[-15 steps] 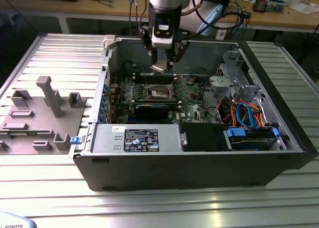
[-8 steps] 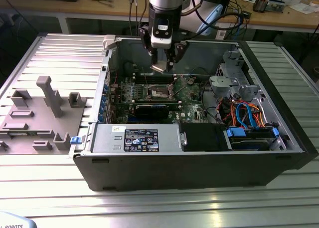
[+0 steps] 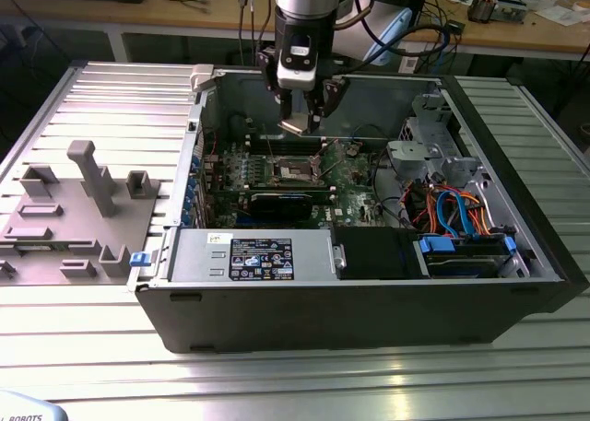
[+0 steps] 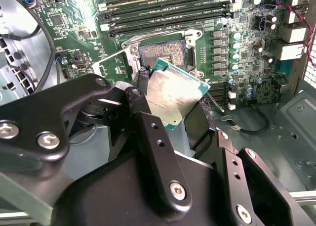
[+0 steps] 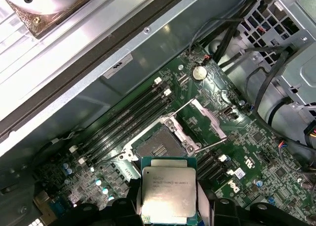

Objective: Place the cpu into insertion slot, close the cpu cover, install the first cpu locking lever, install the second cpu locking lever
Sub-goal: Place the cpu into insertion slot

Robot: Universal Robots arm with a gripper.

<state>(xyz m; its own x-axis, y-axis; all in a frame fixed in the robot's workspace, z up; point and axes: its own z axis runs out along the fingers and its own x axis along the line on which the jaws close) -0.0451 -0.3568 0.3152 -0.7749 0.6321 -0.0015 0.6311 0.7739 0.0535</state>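
The cpu (image 5: 169, 194) is clamped by two opposite edges between the fingers of the gripper (image 4: 172, 98). It is held above the motherboard (image 3: 355, 186) in the upper centre of the exterior view, apart from the insertion slot (image 5: 159, 148). The slot lies open and empty, with the cpu cover (image 5: 211, 116) swung back beside it. For a sound seating, square the chip's edges to the slot frame and keep it level. Avoid sideways sliding on contact, as the slot contacts probably bend easily.
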